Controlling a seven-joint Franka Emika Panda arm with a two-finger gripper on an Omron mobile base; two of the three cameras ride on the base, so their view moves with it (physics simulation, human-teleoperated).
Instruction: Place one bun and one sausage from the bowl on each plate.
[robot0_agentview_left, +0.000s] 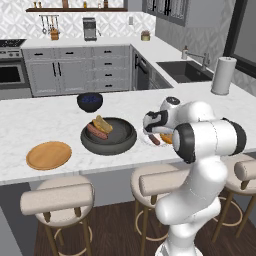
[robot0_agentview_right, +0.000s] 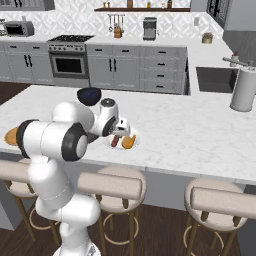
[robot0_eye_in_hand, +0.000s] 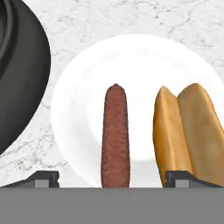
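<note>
**Gripper open over white plate, sausage and bun on it**

Hand view: gripper (robot0_eye_in_hand: 112, 178) sits just above the white plate (robot0_eye_in_hand: 131, 57). Its two dark fingertips (robot0_eye_in_hand: 43, 178) stand wide apart at the bottom edge, one on each side, and nothing is between them but air above the sausage. Fingers spread, gripping nothing.

A sausage (robot0_eye_in_hand: 115, 135) lies flat on the white plate, long axis running toward the camera. A bun (robot0_eye_in_hand: 188, 131) lies just beside it on the same plate, split side up, roughly parallel, with a small gap between them. The bun's near end reaches close to one fingertip; contact cannot be told.

The dark bowl (robot0_agentview_left: 112, 140) sits on the marble counter (robot0_agentview_left: 50, 120) just beside the white plate, its rim near the plate edge but apart in the hand view. In the left base view it holds a second bun (robot0_agentview_left: 103, 123) and a second sausage (robot0_agentview_left: 97, 132), touching each other.

The wooden plate (robot0_agentview_left: 48, 155) lies on the counter on the far side of the bowl from the white plate, near the counter's front edge, nothing on it.

A small dark blue bowl (robot0_agentview_left: 90, 101) stands behind the dark bowl, apart from it.

In the right base view the gripper (robot0_agentview_right: 121, 131) hangs low over the white plate (robot0_agentview_right: 134, 145), with the arm bent above it. A paper towel roll (robot0_agentview_left: 223, 75) stands upright near the sink (robot0_agentview_left: 182, 71). Stools (robot0_agentview_left: 60, 200) line the counter front.
</note>
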